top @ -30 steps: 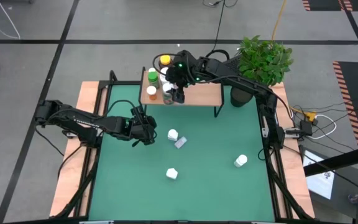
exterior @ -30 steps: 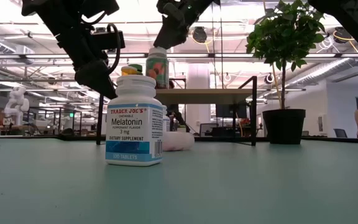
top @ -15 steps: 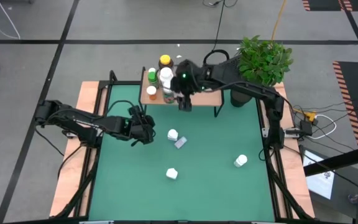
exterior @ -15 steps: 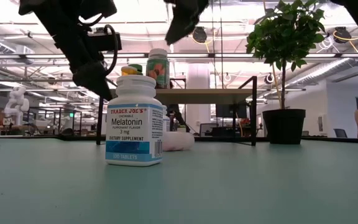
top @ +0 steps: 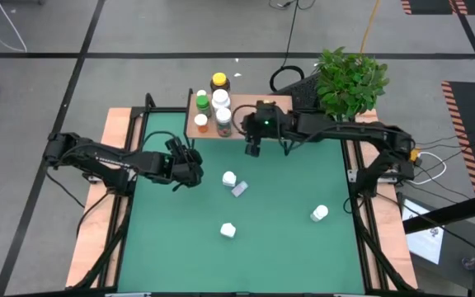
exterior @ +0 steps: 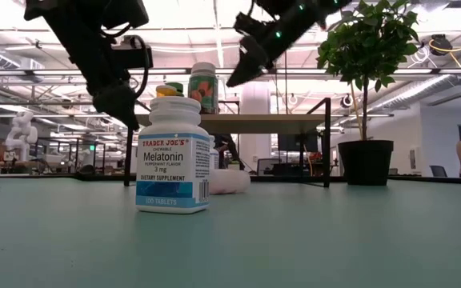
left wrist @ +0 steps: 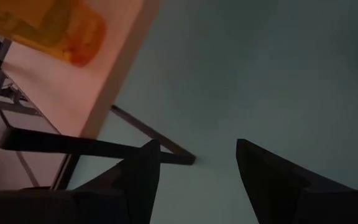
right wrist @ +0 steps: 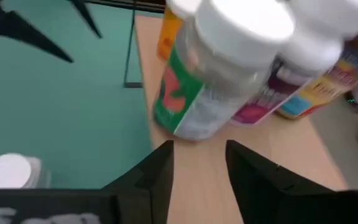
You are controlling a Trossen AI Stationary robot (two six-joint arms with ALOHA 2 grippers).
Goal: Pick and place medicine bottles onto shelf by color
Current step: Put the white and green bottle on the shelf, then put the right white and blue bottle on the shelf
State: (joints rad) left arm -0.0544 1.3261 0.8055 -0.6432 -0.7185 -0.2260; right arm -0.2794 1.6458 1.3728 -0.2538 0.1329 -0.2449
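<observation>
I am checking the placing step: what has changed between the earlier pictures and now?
The right pincer let go of the clear bottle it had set on the shelf, drew back off the shelf's front edge, empty, fingers narrowing. The left pincer, the shelf bottles and the four bottles on the green mat stayed put.

**Green tabletop and small wooden shelf**

The tabletop [top: 287, 239] is a green mat between wooden side boards [top: 97, 223]. Four bottles lie on it: two white ones [top: 229, 178] [top: 228, 230] near the middle, a pale lilac one [top: 239, 190] on its side, another white one [top: 319, 214] to the right. At the far edge stands the shelf [top: 272, 125], with six bottles [top: 220, 101] clustered at its left end.
</observation>
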